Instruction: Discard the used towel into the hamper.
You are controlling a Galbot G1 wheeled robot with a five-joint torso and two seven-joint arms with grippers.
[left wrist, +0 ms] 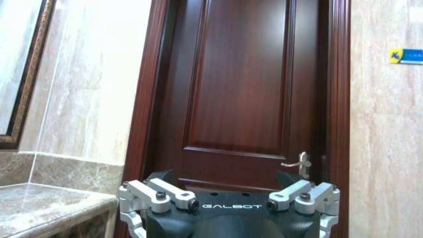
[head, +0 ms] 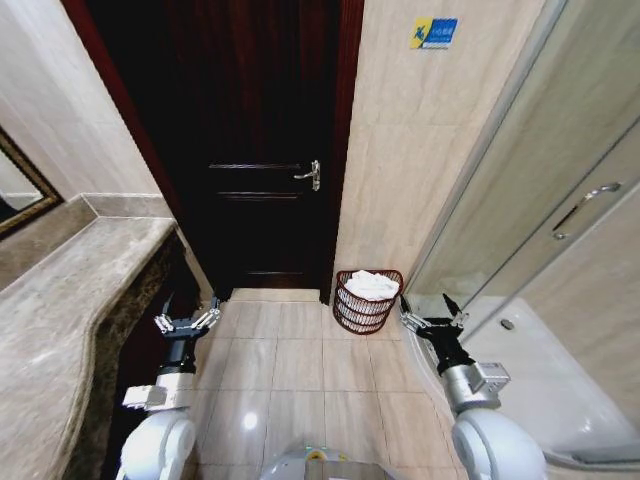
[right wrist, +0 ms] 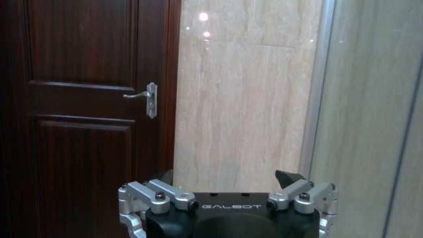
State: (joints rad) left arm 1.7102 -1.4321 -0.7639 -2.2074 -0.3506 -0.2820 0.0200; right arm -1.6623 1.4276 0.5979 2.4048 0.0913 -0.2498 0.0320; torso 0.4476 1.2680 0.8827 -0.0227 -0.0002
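Currently, both sets of fingers are spread apart and carry nothing: the left gripper [head: 186, 322] hangs beside the marble counter [head: 70, 300], the right gripper [head: 432, 318] just beside the hamper [head: 367, 301]. Note that the white towel [head: 371, 284] already lies bunched inside the hamper, which stands on the tiled floor [head: 300, 370] against the wall beside the door [head: 250, 150]. Expect the towel to be soft, light and limp; pinch a raised fold near its top.

Even, fairly bright indoor light; the dark door [head: 255, 140] swallows detail, ceiling lamps glint on the wall tile [right wrist: 241, 99] beside it (edges bend slightly).
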